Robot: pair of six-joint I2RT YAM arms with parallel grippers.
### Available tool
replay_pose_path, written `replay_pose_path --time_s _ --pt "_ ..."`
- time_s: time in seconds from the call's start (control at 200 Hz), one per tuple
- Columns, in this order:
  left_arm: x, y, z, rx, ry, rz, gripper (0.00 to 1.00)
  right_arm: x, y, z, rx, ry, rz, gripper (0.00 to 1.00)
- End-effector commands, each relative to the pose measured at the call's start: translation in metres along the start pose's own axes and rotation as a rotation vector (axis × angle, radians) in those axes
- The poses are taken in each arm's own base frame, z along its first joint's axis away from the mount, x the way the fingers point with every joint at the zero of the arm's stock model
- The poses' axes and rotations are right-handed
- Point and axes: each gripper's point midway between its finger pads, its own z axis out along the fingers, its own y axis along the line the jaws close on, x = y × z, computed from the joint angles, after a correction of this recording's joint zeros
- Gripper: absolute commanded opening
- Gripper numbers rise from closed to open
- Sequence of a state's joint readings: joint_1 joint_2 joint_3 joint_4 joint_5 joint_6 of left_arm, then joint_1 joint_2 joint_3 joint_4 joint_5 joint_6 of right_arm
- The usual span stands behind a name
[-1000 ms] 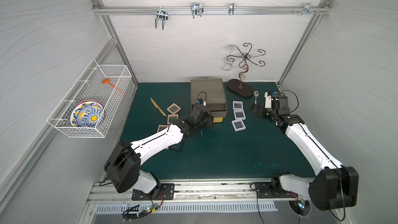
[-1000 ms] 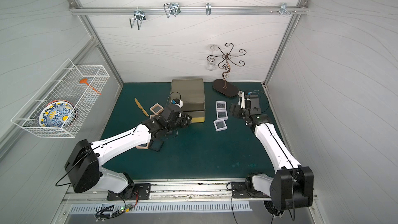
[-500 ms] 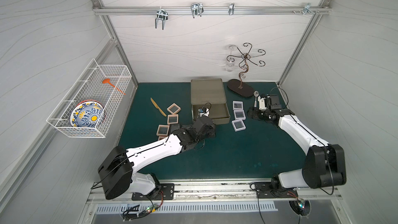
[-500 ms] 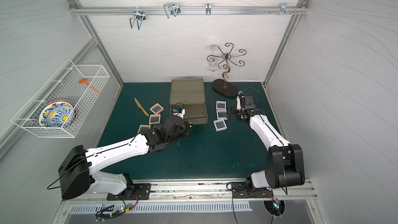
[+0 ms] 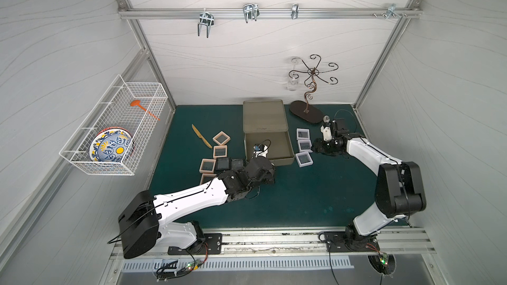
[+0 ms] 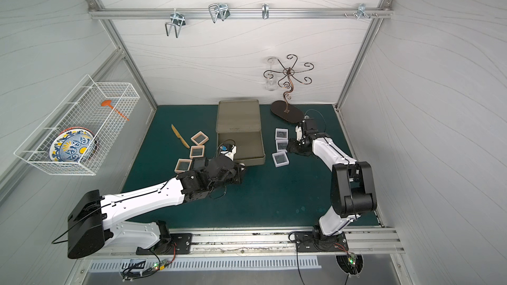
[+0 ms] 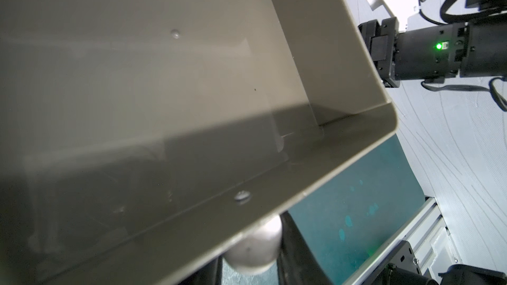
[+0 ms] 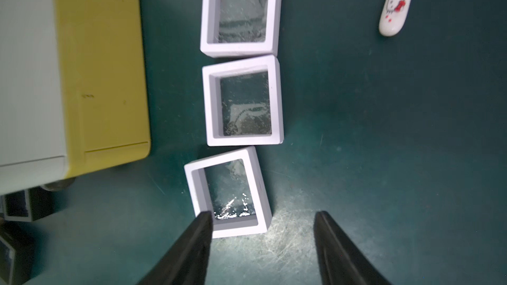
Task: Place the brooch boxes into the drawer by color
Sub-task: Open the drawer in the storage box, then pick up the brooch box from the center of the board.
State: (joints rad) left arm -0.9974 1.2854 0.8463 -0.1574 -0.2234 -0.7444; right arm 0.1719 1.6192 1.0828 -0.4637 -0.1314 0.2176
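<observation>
Both top views: olive drawer point(image 5: 279, 146) point(image 6: 249, 146) being held open, centre. Left wrist: its knob point(image 7: 252, 239) being clasped by the left gripper point(image 7: 251, 260) (rim point(image 7: 301, 194) half-hiding it). Right wrist: right gripper point(image 8: 262, 215) being held wide over the nearest white brooch box point(image 8: 227, 193).

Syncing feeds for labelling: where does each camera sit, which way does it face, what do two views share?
Top views: high above the bases, facing down at the table; left arm, right arm whole.
Left wrist: on its arm, looking into the open drawer; left gripper around the knob.
Right wrist: above three white boxes, facing down; open right gripper shows.
Shared: top views and right wrist both show those boxes.
</observation>
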Motion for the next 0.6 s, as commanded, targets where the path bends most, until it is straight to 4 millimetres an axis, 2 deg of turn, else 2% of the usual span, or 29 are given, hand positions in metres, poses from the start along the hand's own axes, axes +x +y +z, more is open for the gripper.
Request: replay_pose_path --time_s 0.0,0.09,0.305,0.42,0.56,0.595 --pt "0.004 -0.015 -0.010 0.060 0.012 0.014 0.14 0.001 -0.001 0.003 0.009 0.039 -0.017 0.57" --pt "0.006 -0.015 -0.013 0.062 0.012 0.017 0.34 0.006 0.003 0.011 0.007 0.069 -0.033 0.56" --pt "-0.004 -0.023 -0.027 0.096 -0.010 0.020 0.62 0.017 0.008 0.029 0.057 0.120 -0.103 0.56" --pt "-0.011 -0.027 -0.037 0.110 -0.026 0.024 0.73 0.020 0.007 0.036 0.065 0.139 -0.107 0.56" --pt "-0.020 -0.030 -0.052 0.135 -0.059 0.020 0.78 0.024 0.005 0.041 0.085 0.156 -0.123 0.54" --pt "-0.024 -0.030 -0.056 0.139 -0.071 0.019 0.84 0.025 0.004 0.042 0.090 0.160 -0.125 0.53"
